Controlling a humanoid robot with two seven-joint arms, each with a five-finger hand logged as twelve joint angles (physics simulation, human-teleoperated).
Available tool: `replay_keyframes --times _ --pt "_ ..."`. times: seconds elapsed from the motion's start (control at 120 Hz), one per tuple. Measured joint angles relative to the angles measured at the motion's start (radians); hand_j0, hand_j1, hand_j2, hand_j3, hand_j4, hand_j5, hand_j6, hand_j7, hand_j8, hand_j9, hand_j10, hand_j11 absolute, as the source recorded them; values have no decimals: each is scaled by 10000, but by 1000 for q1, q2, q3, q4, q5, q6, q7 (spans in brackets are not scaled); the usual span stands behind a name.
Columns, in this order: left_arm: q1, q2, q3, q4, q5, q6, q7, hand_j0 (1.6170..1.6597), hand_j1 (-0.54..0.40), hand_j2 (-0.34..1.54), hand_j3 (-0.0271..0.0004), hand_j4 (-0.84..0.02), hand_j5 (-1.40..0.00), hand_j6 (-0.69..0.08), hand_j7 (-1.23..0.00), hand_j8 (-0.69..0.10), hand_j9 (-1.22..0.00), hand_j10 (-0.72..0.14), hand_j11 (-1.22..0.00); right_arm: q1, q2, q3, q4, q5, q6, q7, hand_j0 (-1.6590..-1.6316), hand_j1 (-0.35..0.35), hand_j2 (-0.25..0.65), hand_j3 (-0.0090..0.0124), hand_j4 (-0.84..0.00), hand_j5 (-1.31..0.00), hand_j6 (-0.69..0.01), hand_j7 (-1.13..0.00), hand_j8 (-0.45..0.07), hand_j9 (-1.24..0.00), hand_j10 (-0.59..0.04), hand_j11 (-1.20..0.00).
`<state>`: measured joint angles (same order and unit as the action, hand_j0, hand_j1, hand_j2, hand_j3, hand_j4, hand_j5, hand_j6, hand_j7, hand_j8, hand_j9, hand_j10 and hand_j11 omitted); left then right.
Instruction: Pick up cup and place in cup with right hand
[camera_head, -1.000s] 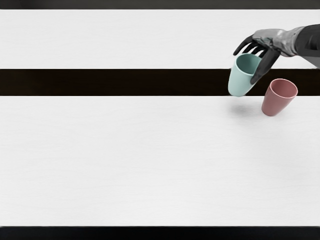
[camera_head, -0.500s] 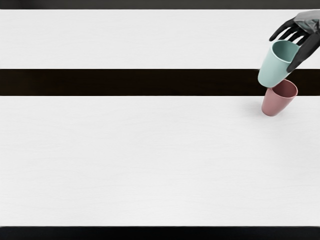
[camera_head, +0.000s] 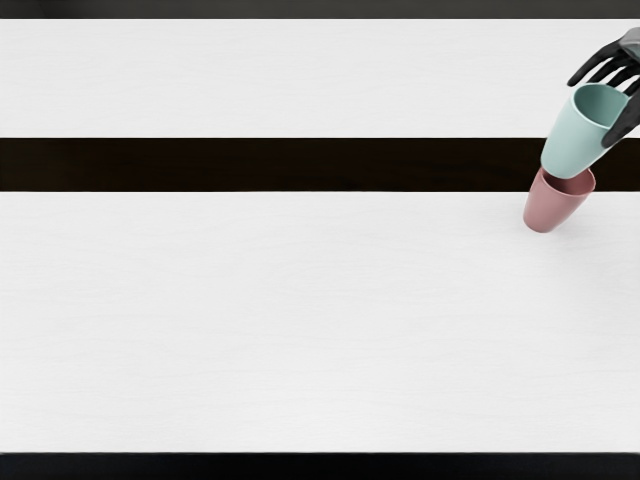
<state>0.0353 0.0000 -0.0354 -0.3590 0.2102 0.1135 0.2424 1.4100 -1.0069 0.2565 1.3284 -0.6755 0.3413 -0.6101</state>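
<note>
1. Head view: the white table bears the work toward two o'clock.
2. My right hand grips the mint cup, fingers one side, thumb opposite.
3. Mint cup: likely light, stiff, slightly slippery; best held just below its rim. Since the earlier frame it has shifted toward three o'clock, its base over the pink cup's mouth; whether inside, I can't tell.
4. Pink cup: unmoved.
</note>
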Motion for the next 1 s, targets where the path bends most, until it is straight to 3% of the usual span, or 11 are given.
replay_keyframes --times 0.458,0.558,0.65,0.758,0.783,0.833,0.867,1.0 --pt "0 0 0 0 0 0 0 16581 3488 -1 -1 2 -1 3 -1 3 -1 2 -1 -41 28 -5 -63 -4 -7 7 -16569 840 925 -1 -4269 -5718 -3967 -5624 -3530 -5654 -4303 -5652" --pt "0 0 0 0 0 0 0 16581 3488 -1 -1 2 -1 3 -1 3 -1 2 -1 -43 47 -5 -88 -6 -8 7 -16572 845 950 10 -4271 -5720 -3888 -5626 -3503 -5703 -4279 -5698" --pt "0 0 0 0 0 0 0 16581 3488 -1 -1 2 -1 3 -1 2 -1 2 -1 -46 59 -5 -104 -7 -13 7 -16572 870 956 -7 -4284 -5705 -3869 -5627 -3455 -5676 -4297 -5673" --pt "0 0 0 0 0 0 0 16581 3488 -1 -1 2 -1 3 -1 2 -1 2 -1 -60 64 -5 -114 -8 -17 7 -16570 907 995 -1 -4300 -5686 -3820 -5628 -3452 -5611 -4338 -5612" --pt "0 0 0 0 0 0 0 16581 3488 -1 -1 2 -1 3 -1 2 -1 2 -1 -64 64 -5 -115 -8 -18 7 -16569 922 992 -13 -4322 -5663 -3760 -5628 -3440 -5594 -4355 -5596" --pt "0 0 0 0 0 0 0 16581 3488 0 -1 2 -1 3 -1 2 -1 2 -2 -68 64 -5 -117 -9 -18 7 -16563 903 788 -14 -4333 -5656 -3706 -5628 -3355 -5563 -4379 -5566" --pt "0 0 0 0 0 0 0 16581 3488 0 -1 2 -1 3 -1 2 -1 2 -2 -71 65 -5 -118 -9 -19 7 -16564 902 814 1 -4332 -5658 -3674 -5628 -3420 -5575 -4372 -5578" --pt "0 0 0 0 0 0 0 16581 3488 -1 -1 2 -1 3 -1 2 -1 2 -1 -75 67 -5 -122 -9 -46 7 -16569 912 959 1 -4311 -5673 -3789 -5628 -3458 -5620 -4334 -5623"
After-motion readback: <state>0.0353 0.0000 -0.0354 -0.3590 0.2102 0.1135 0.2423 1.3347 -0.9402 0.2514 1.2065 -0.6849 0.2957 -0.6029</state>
